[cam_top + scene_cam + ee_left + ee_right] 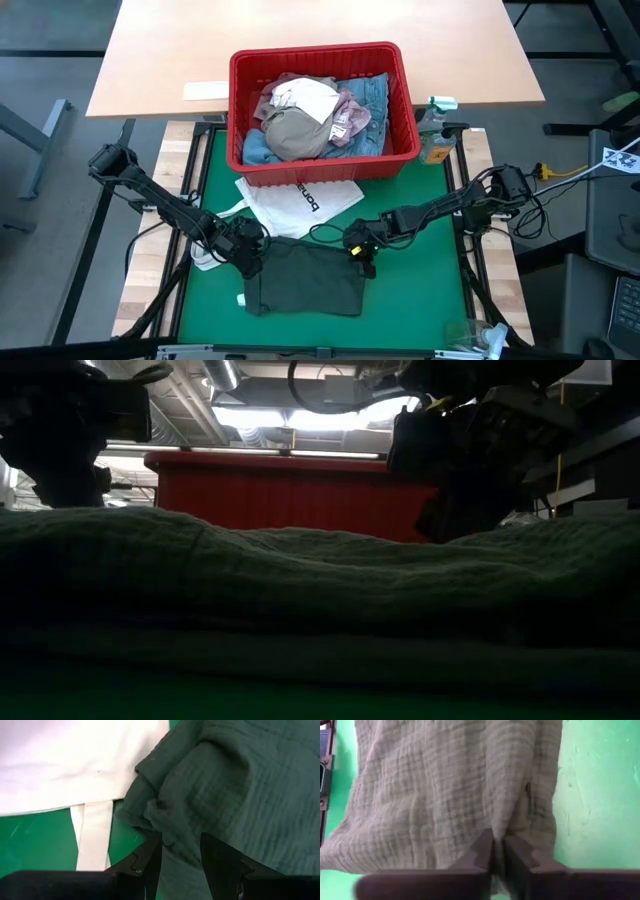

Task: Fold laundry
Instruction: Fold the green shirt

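Note:
The dark green top (305, 275) lies spread on the green mat (420, 290), near the front edge; in the low view its crinkled cloth (300, 580) fills the foreground. My left gripper (248, 243) is at the top's far left corner, open over bunched cloth (180, 870). My right gripper (360, 250) is at the far right corner, its fingers (482, 852) shut on the cloth. More laundry is heaped in the red basket (315, 52). My left gripper holds its two fingers apart over a bunched fold of the top's far left corner (175, 845), several layers thick. The fingers slant down from the table's left. The rest of the top lies on the mat. My right gripper pinches a raised ridge of cloth at the top's far right edge (497, 832) between its shut fingertips. The fingers slant down from the table's right. The cloth gathers in creases toward the fingers; the rest lies on the mat.
A white tote bag (300, 200) with black lettering lies between the basket and the top, its strap (92, 835) beside my left gripper. A green bottle (435, 125) stands right of the basket. A wooden table (450, 50) lies beyond.

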